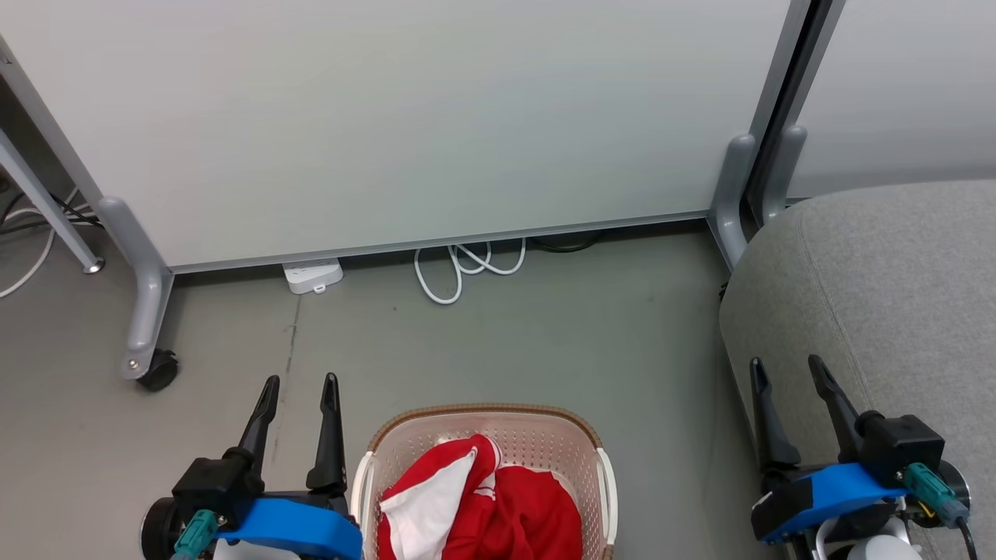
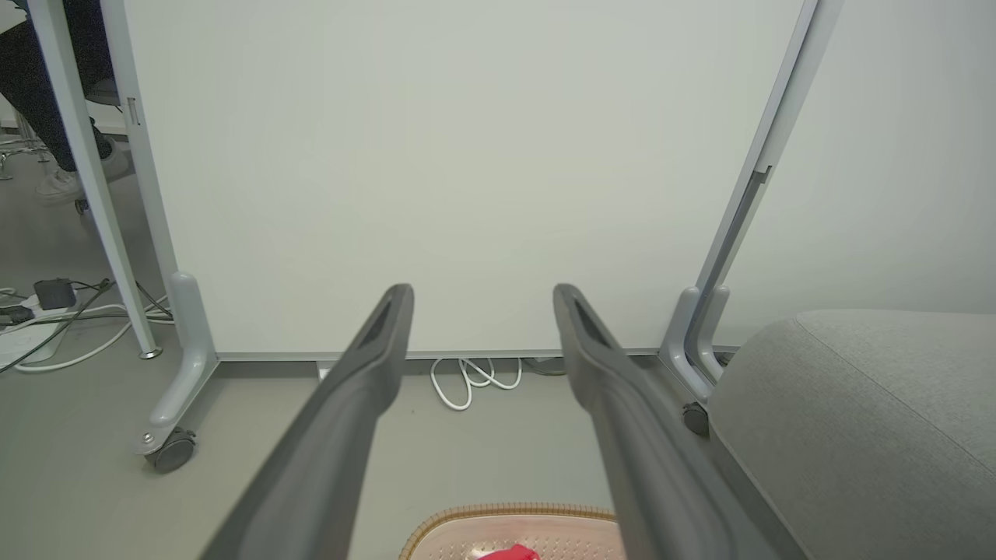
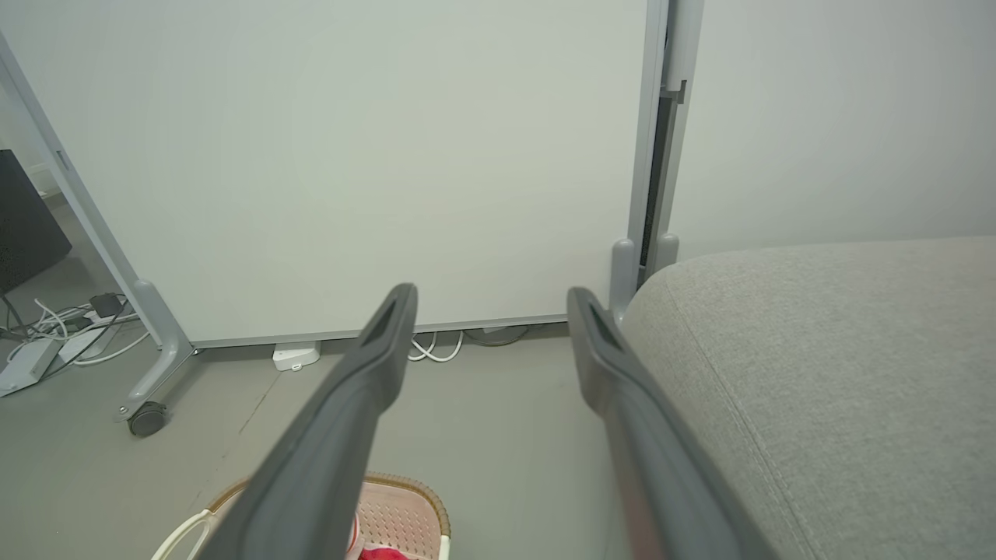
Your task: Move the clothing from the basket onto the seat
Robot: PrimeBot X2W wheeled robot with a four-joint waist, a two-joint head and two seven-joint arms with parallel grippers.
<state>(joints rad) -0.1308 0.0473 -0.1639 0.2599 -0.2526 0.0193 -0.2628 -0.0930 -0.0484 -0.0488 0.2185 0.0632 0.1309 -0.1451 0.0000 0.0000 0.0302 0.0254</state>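
The left gripper (image 1: 302,381) hangs wide open and empty just left of the basket (image 1: 482,410). The right gripper (image 1: 784,362) is equally open by the seat (image 1: 895,272), and both look parked ready. Red-and-white clothing (image 1: 498,505) lies heaped in the basket. The left wrist view adds a wheeled partition (image 2: 467,155) and a looped white cable (image 2: 467,381), both well beyond. In the right wrist view the seat lies near the basket, so the carry looks short.

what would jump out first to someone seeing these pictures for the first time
The bright red and white clothing heaped in the cream basket at the bottom centre of the head view stands out against the grey floor. The big grey seat bulges in from the right, and the left gripper and right gripper stand open on either side of the basket, holding nothing. A white wheeled partition stands behind.
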